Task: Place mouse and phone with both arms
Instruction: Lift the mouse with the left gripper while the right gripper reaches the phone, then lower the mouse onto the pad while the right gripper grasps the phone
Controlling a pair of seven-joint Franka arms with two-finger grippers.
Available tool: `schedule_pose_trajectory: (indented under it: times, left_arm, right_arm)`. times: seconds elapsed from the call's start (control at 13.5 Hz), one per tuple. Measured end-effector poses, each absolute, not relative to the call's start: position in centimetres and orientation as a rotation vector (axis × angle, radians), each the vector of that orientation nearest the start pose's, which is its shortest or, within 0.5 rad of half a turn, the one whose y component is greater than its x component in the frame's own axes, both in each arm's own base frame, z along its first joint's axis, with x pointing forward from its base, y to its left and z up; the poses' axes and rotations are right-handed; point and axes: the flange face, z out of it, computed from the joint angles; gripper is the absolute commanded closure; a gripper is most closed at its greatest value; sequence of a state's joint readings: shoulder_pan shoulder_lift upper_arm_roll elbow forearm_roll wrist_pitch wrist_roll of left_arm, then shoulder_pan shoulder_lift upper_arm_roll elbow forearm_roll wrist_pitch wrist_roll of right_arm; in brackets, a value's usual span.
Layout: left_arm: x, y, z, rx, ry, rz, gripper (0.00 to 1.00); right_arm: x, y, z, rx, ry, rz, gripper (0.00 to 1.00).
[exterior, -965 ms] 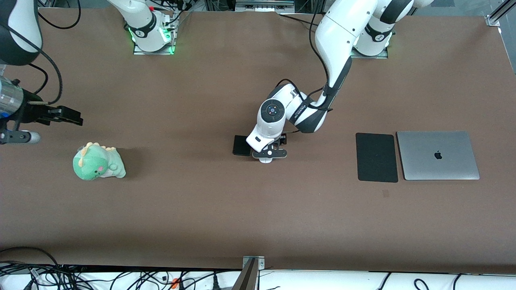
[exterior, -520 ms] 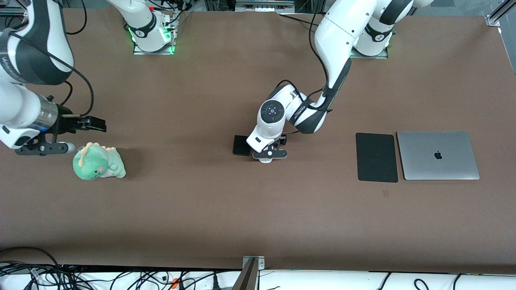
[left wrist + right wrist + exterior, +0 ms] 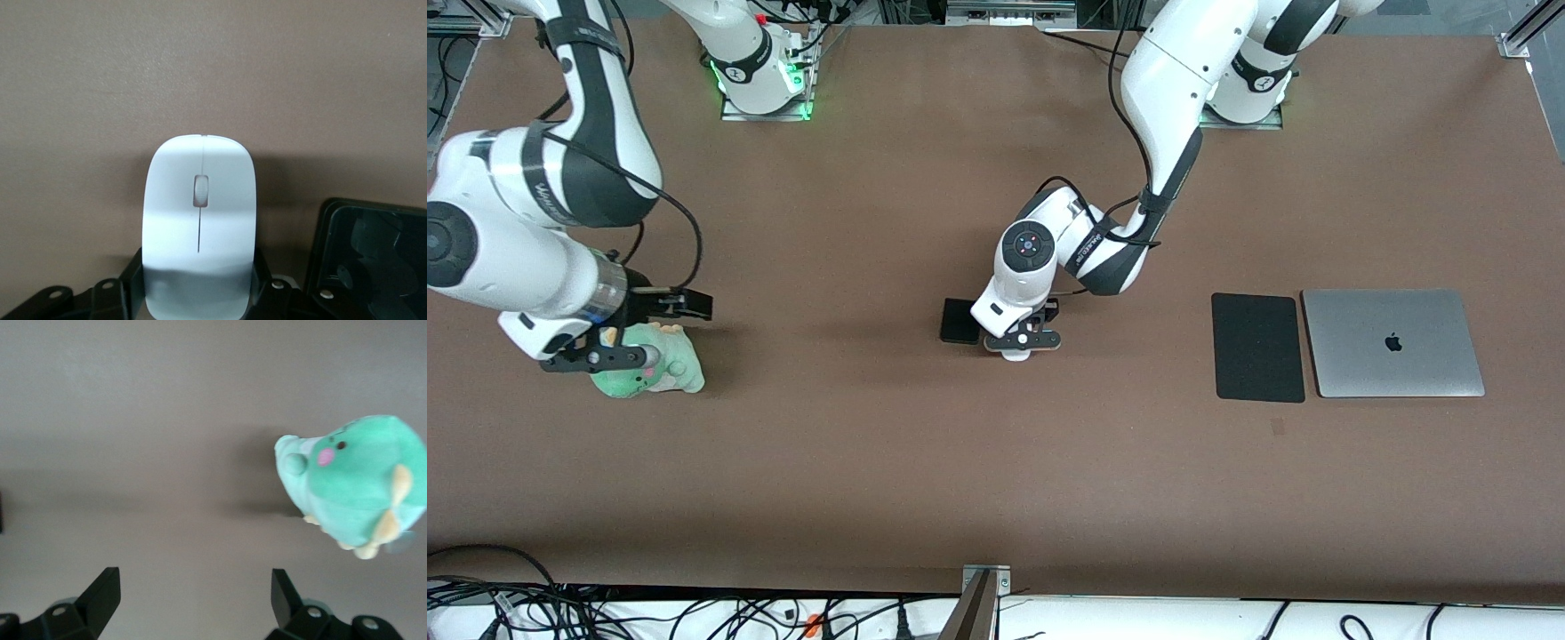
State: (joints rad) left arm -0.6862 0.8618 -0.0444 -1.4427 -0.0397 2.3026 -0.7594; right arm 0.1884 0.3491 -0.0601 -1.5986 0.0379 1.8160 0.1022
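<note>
Reading the front view as a clock dial with the arm bases at twelve, we record the left gripper (image 3: 1023, 334) low at mid-table. In its wrist view, its two fingers (image 3: 130, 283) press against the flanks of the mouse (image 3: 199, 227), which lies flat on the table (image 3: 889, 462); we find a closed grasp on it. The phone (image 3: 959, 321) lies flat just beside the mouse, at its nine o'clock. We note the mouse pad (image 3: 1257, 348) and laptop (image 3: 1392, 343) side by side, well apart at three o'clock. The right gripper (image 3: 689, 305) hangs over the table at the one o'clock edge of the plush dinosaur (image 3: 678, 375), jaws spread wide and holding nothing.
</note>
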Motion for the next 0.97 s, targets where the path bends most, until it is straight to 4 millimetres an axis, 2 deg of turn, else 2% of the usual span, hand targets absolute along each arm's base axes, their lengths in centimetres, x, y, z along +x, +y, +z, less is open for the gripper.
schedule_pose_trajectory:
  times: [0.22, 0.45, 0.67, 0.97]
  left_arm:
    - [55.5, -46.7, 17.8, -3.176, -0.169, 0.035, 0.42]
    - [59.3, -42.7, 19.8, -3.142, -0.281, -0.044, 0.42]
    - [63.4, -36.3, 23.8, -3.103, -0.434, -0.042, 0.41]
    - [68.2, -24.9, 29.8, -3.086, -0.571, -0.058, 0.40]
  right_arm:
    - [63.9, 13.1, 41.0, -3.145, 0.112, 0.182, 0.00]
    - [64.0, 16.2, 39.6, -3.145, 0.209, 0.141, 0.00]
    - [64.1, 19.6, 37.9, -3.134, 0.270, 0.077, 0.00]
    - [62.8, 27.3, 34.7, -3.108, 0.315, -0.007, 0.00]
